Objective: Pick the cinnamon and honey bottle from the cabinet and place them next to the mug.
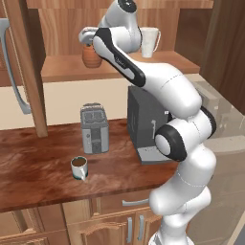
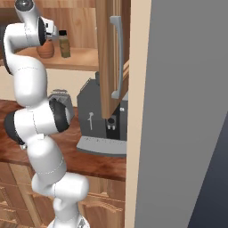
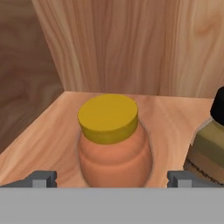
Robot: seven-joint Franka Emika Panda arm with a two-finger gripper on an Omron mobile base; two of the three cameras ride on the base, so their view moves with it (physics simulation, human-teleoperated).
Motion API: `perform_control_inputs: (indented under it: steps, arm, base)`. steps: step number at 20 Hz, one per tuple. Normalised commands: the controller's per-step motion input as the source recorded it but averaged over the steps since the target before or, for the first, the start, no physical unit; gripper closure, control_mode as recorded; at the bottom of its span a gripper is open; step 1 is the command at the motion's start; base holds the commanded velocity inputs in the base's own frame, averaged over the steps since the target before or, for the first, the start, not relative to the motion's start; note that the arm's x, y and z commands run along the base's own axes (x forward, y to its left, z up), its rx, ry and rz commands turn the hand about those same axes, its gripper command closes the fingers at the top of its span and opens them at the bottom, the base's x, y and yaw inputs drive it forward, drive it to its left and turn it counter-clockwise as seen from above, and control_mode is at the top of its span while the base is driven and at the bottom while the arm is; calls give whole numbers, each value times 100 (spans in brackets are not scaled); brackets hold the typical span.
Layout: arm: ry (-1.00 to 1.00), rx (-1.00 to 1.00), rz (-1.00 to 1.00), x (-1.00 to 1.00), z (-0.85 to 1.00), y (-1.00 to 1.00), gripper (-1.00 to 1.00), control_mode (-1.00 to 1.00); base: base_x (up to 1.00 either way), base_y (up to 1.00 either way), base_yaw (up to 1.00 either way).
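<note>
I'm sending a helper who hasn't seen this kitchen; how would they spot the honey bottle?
Find the reddish-brown wooden wall cabinet above the counter. On its shelf stands the squat, rounded orange-brown honey bottle; unlike the slim black-capped olive bottle beside it, it has a flat yellow lid.

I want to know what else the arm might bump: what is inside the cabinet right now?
On the cabinet shelf stand the honey bottle, the cinnamon beside it, and a white cup further along. The arm hides part of the shelf between them.
</note>
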Motion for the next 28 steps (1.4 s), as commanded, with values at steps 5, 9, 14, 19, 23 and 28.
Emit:
perform_control_inputs:
  steps: [5,9,14,19,23,28]
  arm:
    - [0,0,0,3,0,0,-100,-100]
    - [0,0,0,11,0,0,-100,-100]
    - [0,0,0,21,0,3,-100,-100]
    - [0,0,0,17,0,4,-100,-100]
    - [0,0,0,4,0,4,-100,-100]
    - [0,0,0,12,0,8,-100,-100]
  base:
    - [0,0,0]
    - [0,0,0]
    - [0,0,0]
    - [0,0,0]
    - [0,0,0]
    - [0,0,0]
